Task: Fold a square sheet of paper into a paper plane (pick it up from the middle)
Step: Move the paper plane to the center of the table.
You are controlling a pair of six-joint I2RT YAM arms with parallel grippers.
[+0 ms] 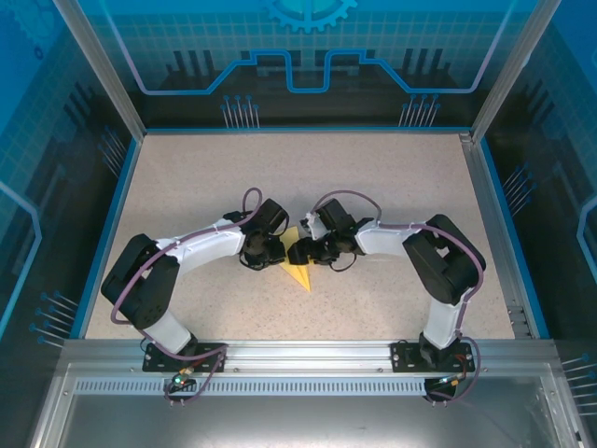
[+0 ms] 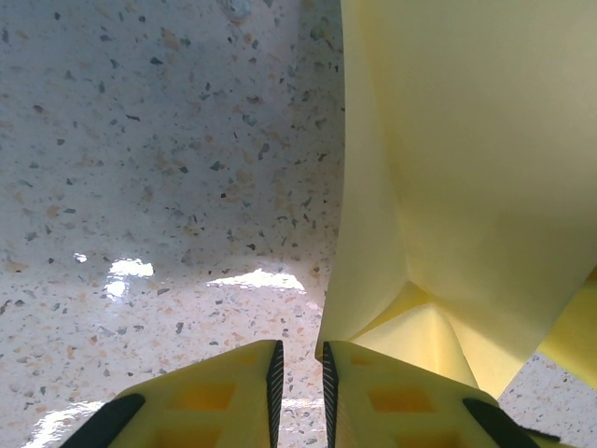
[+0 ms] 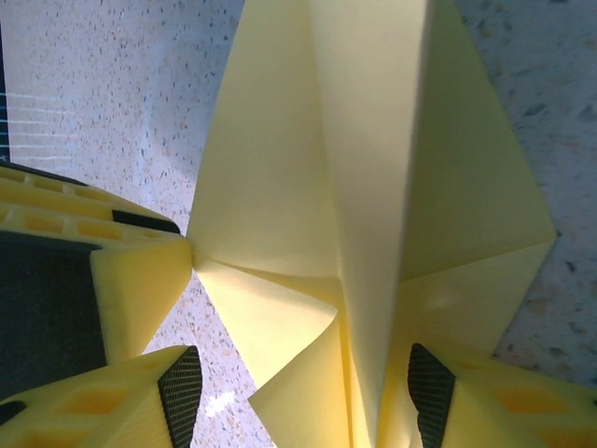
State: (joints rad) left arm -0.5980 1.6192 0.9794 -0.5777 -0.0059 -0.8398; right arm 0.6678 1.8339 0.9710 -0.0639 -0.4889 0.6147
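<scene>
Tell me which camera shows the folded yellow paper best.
Right wrist: the yellow paper is close, its creases and flaps plain. The top external view gives a small, far-off yellow tip; the left wrist, one smooth flap.

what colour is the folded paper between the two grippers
Plain pale yellow, no pattern; the folded paper shows best in the right wrist view.

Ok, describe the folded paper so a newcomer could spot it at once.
At the centre of the speckled table, the left tool and right tool meet. Between them is the yellow paper, creased to a point aimed at the near edge, the only thin folded sheet.
</scene>
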